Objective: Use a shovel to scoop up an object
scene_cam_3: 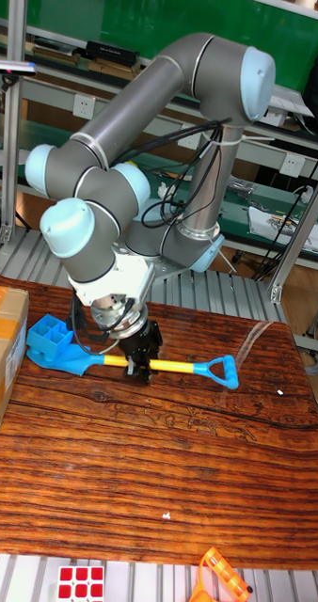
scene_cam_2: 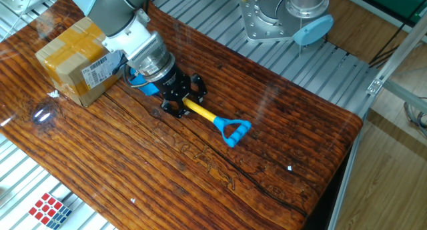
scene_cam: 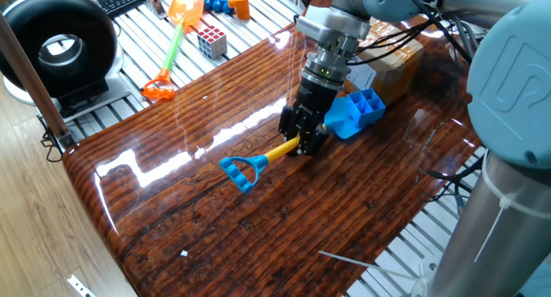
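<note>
The shovel lies low over the wooden table, its yellow shaft (scene_cam: 277, 149) (scene_cam_2: 203, 114) (scene_cam_3: 182, 365) held across the middle by my gripper (scene_cam: 303, 140) (scene_cam_2: 179, 105) (scene_cam_3: 140, 362), which is shut on it. Its blue D-loop (scene_cam: 241, 170) (scene_cam_2: 231, 131) (scene_cam_3: 220, 372) points away from the box. The blue blade (scene_cam: 340, 123) (scene_cam_3: 70, 362) touches the object, a small blue block with square cells (scene_cam: 366, 103) (scene_cam_3: 48, 336). I cannot tell whether the block rests on the blade or only against it. In the other fixed view my wrist hides most of the blade and block.
A brown cardboard box (scene_cam: 392, 60) (scene_cam_2: 73, 60) (scene_cam_3: 4, 348) stands right behind the block. An orange shovel with a green shaft (scene_cam: 172, 47) and a puzzle cube (scene_cam: 212, 41) (scene_cam_3: 82, 581) lie off the wooden top. A black round device (scene_cam: 56, 43) stands at the far left.
</note>
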`<control>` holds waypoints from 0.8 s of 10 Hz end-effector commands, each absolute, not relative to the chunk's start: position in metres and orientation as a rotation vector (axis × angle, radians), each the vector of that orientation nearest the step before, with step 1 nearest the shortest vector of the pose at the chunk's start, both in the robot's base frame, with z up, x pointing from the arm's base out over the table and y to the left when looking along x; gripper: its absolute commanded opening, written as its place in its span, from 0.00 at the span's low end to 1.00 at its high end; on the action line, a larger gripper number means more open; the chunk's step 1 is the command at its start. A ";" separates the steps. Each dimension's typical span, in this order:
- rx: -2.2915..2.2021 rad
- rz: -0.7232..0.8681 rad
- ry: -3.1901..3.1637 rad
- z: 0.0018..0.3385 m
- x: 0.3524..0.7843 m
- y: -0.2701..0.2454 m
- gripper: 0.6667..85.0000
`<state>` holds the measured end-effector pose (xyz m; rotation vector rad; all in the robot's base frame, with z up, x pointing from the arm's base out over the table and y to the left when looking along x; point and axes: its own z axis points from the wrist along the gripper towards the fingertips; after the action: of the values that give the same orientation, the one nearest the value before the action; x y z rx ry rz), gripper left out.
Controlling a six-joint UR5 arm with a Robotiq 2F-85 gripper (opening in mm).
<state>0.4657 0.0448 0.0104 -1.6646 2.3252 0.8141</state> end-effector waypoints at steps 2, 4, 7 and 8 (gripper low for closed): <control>-1.588 0.787 2.441 0.005 0.472 0.042 0.00; -1.563 0.775 2.484 0.002 0.471 0.040 0.00; -1.515 0.781 2.533 0.004 0.469 0.042 0.00; -1.497 0.789 2.548 0.005 0.467 0.044 0.00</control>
<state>0.4663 0.0409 0.0022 -1.5504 2.5130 0.7784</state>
